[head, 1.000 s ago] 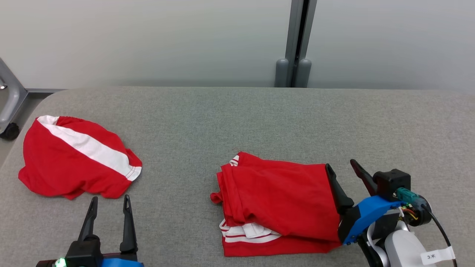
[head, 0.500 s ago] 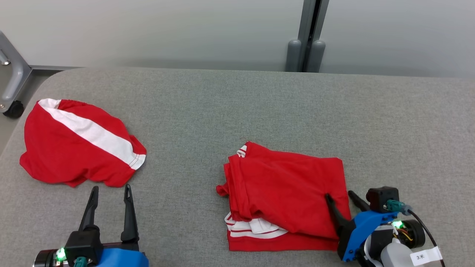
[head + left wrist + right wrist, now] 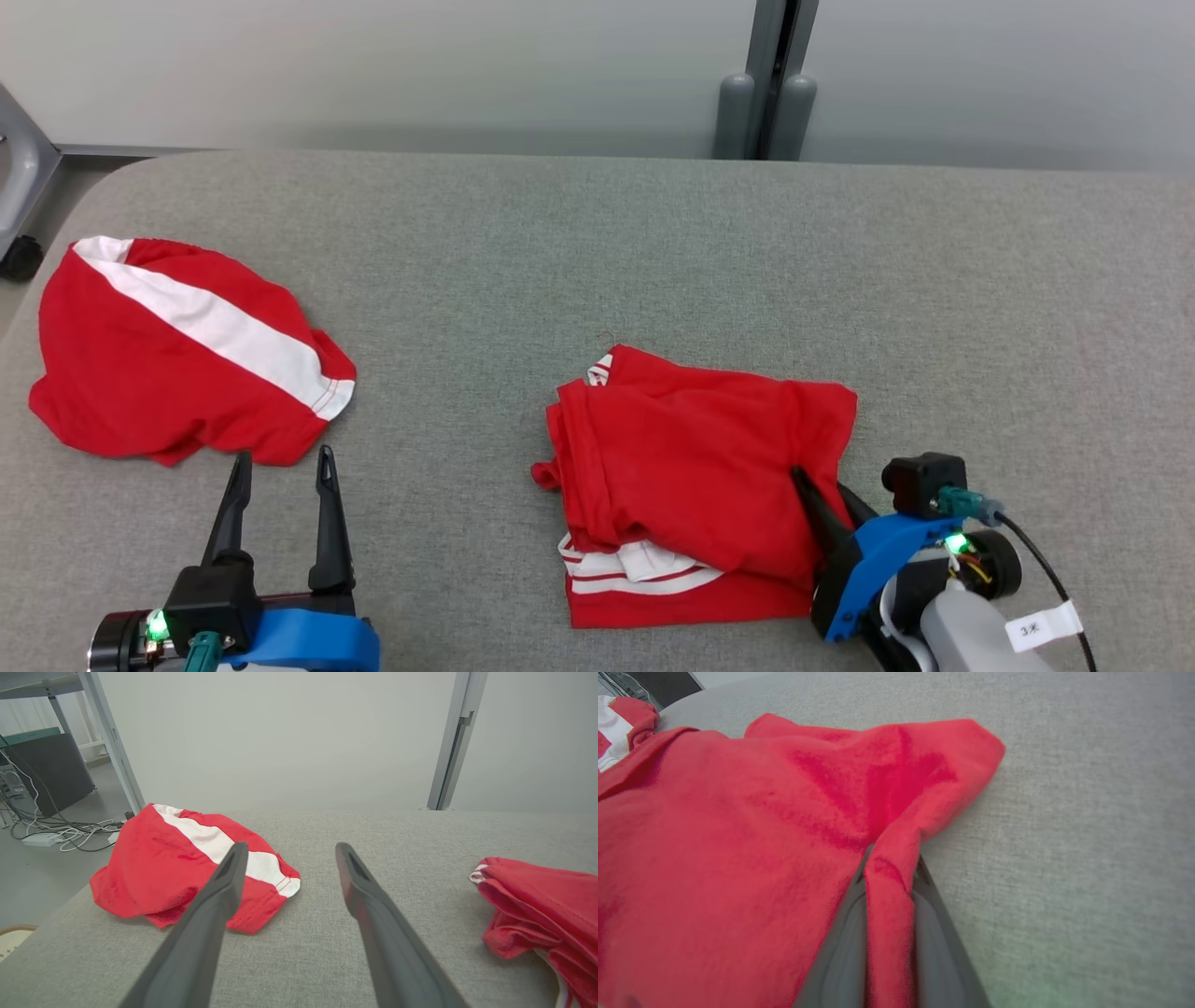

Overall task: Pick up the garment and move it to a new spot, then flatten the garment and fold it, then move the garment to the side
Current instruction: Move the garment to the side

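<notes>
Right fingers (image 3: 812,504) are clamped on a raised fold at the right edge of the folded red garment (image 3: 691,457) — soft cloth stacked in loose layers, with white-striped trim showing at its near left corner. It lies right of centre on the grey fabric surface (image 3: 560,252). Left fingers (image 3: 329,523) stand apart, holding nothing — near a crumpled red garment with a white band (image 3: 168,373).

Head: my high view down over the bench (image 3: 597,243).
Left wrist: low, facing its far edge.
Right wrist: close on the shared folded garment (image 3: 714,835).
</notes>
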You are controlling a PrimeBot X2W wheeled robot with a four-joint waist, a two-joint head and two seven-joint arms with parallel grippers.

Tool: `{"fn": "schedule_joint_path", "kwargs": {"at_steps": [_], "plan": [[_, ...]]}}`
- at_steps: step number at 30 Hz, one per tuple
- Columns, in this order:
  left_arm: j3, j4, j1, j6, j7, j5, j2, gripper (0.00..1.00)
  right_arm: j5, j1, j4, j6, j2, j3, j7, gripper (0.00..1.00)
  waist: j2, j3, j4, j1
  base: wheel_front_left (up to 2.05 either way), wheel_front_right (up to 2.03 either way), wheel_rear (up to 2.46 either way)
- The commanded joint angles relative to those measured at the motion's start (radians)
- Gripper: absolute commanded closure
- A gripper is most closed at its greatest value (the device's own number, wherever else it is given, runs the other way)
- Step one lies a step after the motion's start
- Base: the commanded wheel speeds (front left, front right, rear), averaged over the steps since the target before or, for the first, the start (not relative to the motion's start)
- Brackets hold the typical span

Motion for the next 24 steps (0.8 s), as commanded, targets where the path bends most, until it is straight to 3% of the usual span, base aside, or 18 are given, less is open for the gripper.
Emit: {"fn": "schedule_joint_path", "kwargs": {"at_steps": [1,11,17,24], "plan": [[0.004,-0.004,-0.014,0.000,-0.005,-0.003,0.001,0.00,0.007,-0.023,0.006,0.000,-0.013,0.001,-0.009,1.00,0.0000,0.005,-0.001,-0.0001,0.00,0.00,0.00],[0.003,-0.062,-0.108,-0.007,-0.005,0.008,0.003,0.00,-0.006,-0.170,-0.021,0.000,-0.150,-0.055,-0.056,1.00,0.0000,0.138,-0.048,-0.0001,0.00,0.00,0.00],[0.011,-0.105,-0.195,-0.012,-0.004,0.018,0.015,0.00,-0.006,-0.223,-0.057,-0.001,-0.233,-0.124,-0.069,1.00,0.0000,0.251,-0.110,-0.0001,0.00,0.00,0.00],[0.019,-0.157,-0.279,-0.013,-0.004,0.038,0.049,0.00,0.000,-0.239,-0.106,-0.001,-0.287,-0.220,-0.089,1.00,0.0000,0.367,-0.190,-0.0001,0.00,0.00,0.00]]}}
